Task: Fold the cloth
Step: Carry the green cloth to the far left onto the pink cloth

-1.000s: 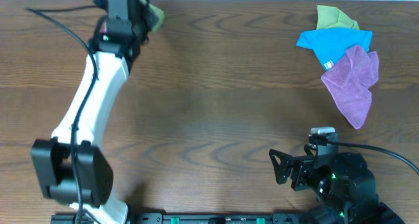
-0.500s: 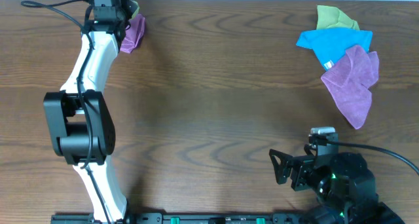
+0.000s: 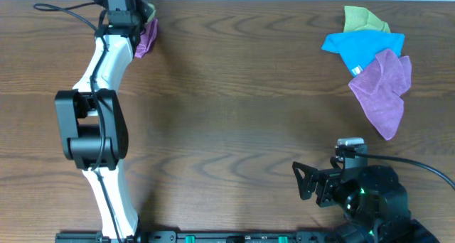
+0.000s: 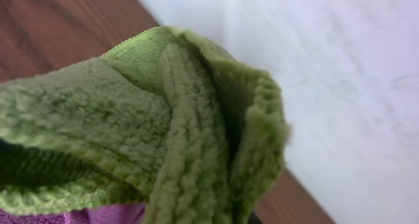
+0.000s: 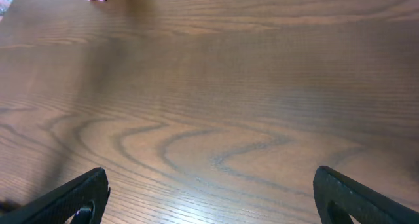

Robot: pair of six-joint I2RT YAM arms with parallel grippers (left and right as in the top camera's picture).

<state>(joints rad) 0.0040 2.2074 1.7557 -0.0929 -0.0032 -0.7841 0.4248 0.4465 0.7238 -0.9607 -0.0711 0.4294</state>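
At the near edge of the worktop point(image 3: 234, 115), on the right, the right claw point(image 3: 298, 181) is held well up and points left across the bare wood. It is spread wide. In its own wrist view the two dark fingers point(image 5: 72, 198) stand at opposite bottom corners with nothing between them but wood grain. No cloth lies near it.

The left arm point(image 3: 106, 65) starts at the near left edge and reaches straight away across the worktop to the far left corner.

Toward the far right a pile point(image 3: 370, 58) of three cloths lies loose. Its purple one is nearest, a blue one is in the middle and a green one is farthest, each overlapping the next. The pile is well apart from both claws.

At the far left edge the left claw point(image 3: 128, 5) is hidden under its own wrist in the overhead view. A purple cloth point(image 3: 147, 38) lies bunched just beside it on its right. In the left wrist view a green cloth point(image 4: 163, 119) fills most of the picture, crumpled right up against the camera, with a strip of purple under it. This claw is shut, gripping the green cloth.
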